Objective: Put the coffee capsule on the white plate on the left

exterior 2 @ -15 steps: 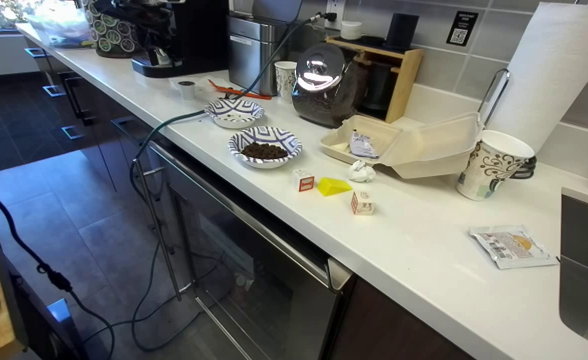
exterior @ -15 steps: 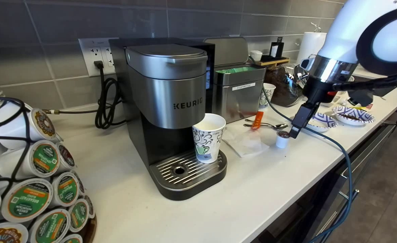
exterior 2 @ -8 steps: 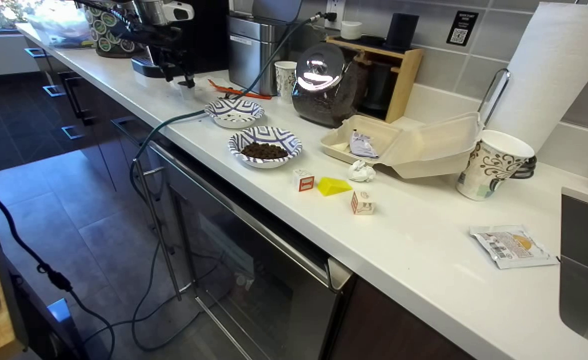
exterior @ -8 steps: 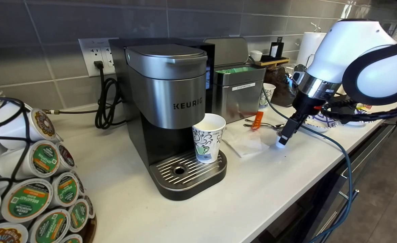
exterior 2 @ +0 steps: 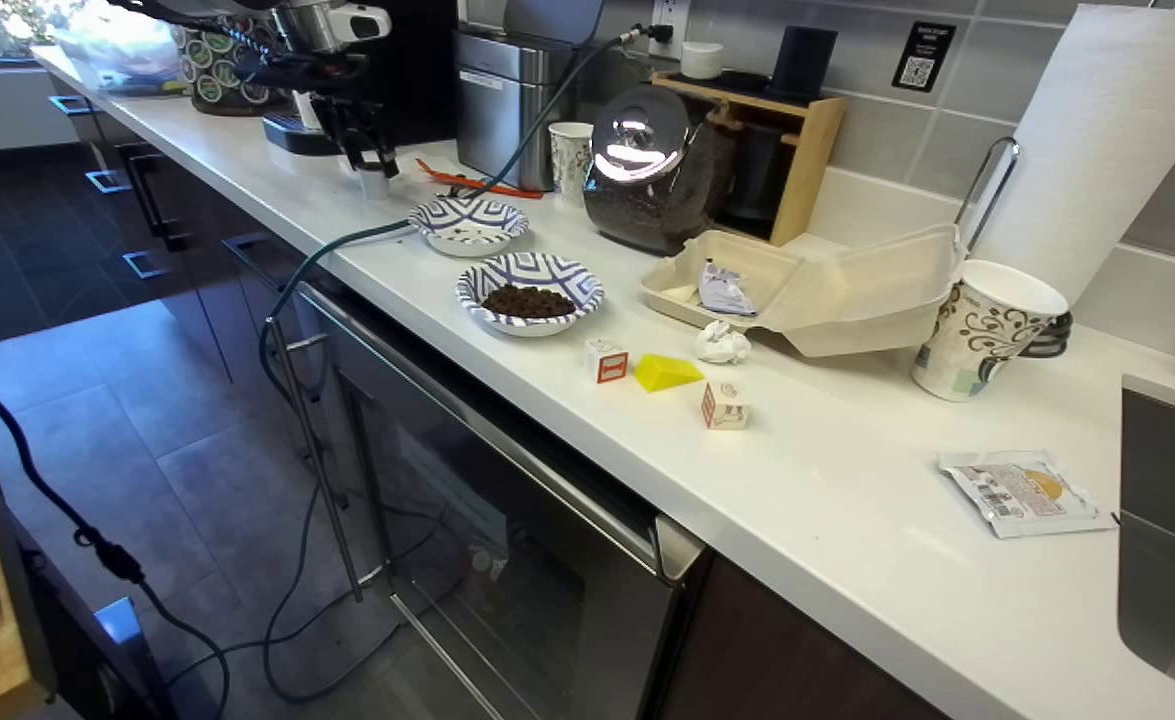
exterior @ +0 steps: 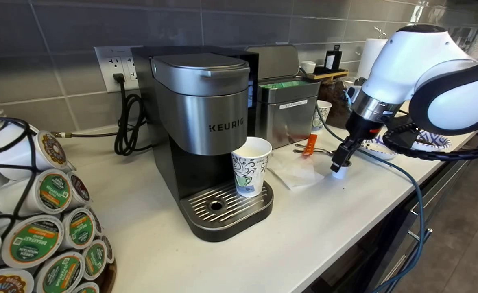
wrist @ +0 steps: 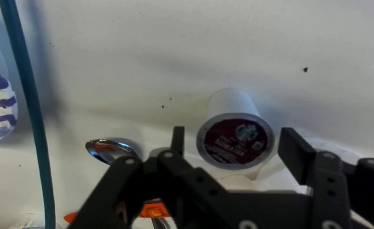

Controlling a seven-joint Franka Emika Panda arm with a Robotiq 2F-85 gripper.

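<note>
Holding jaws apart, showing the upright coffee capsule (wrist: 234,132) between them, just right of the wrist view's centre.

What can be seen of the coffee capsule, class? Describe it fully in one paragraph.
The coffee capsule has a plain white body, plastic-looking, narrowing away from the lid. That round maroon lid has a pale rim and carries the word SUMATRA, a circular emblem and a square code; the finer print is blurred. The capsule stands upright, lid up, on the white counter, between the fingers of the open gripper. In the wrist view gaps show on both sides, so neither finger seems to touch it.
</note>
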